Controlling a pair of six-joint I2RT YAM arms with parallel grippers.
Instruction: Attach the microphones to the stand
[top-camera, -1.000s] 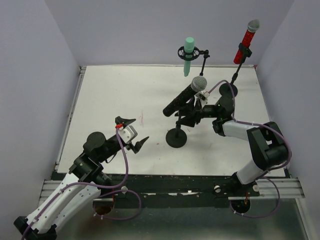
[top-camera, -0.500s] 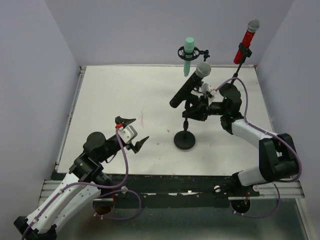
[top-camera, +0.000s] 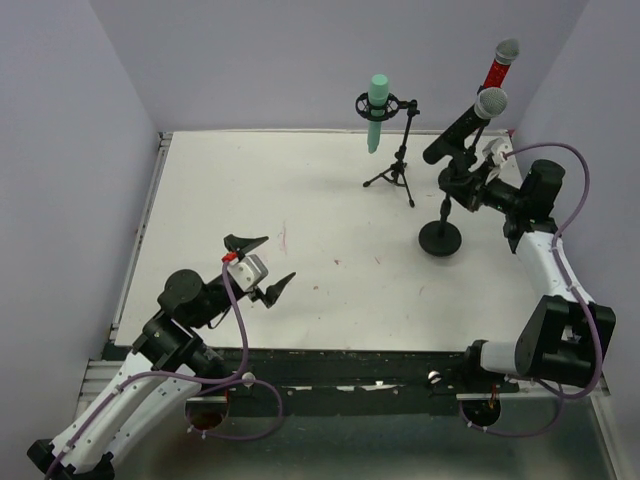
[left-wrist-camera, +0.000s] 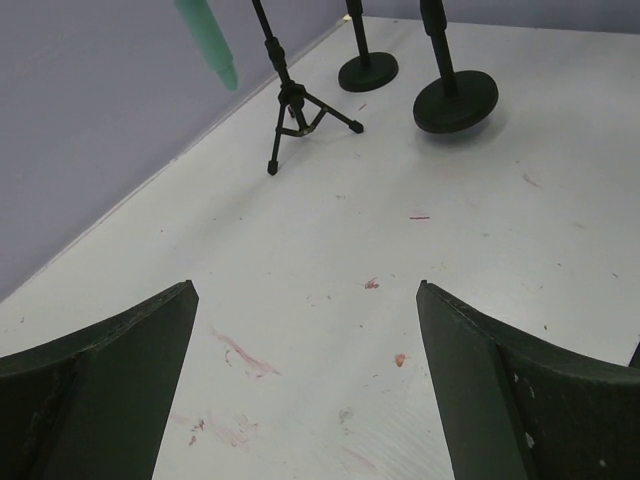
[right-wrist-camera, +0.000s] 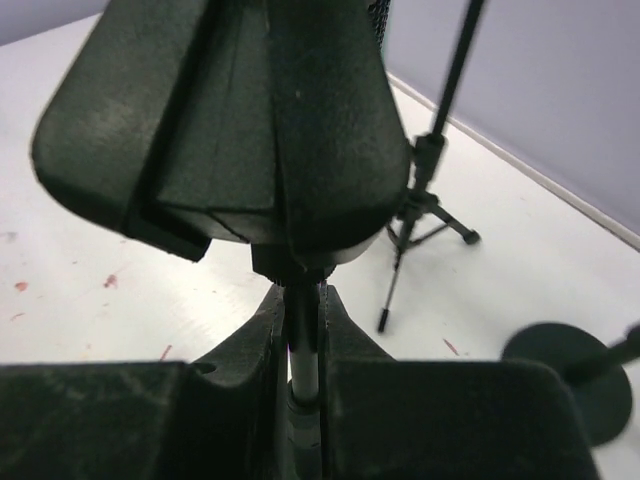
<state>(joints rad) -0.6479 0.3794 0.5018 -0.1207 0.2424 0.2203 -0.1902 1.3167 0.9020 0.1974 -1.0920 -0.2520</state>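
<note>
Now the black microphone (top-camera: 455, 130) sits slanted in the clip of a round-based stand (top-camera: 440, 238) at the right rear of the white bench (top-camera: 250, 190). Its grey mesh head is raised, close beside the red microphone (top-camera: 495, 72), which is clipped on its own stand in the back corner. The mint-green microphone (top-camera: 376, 108), a smooth cylinder, hangs in a ring mount on a small tripod (top-camera: 395, 180) just to the left.

The right jaws are clenched on the stand's thin metal pole (right-wrist-camera: 303, 375), under the clip. The left jaws are spread wide, holding nothing, high over the near left of the bench.

To my eye the risks are these: the slim, smooth pole could twist in the grip, the top-heavy stand could tip off its flat disc base on release, or the mesh head could knock the red microphone. The bench is matte, scuffed with reddish marks.
</note>
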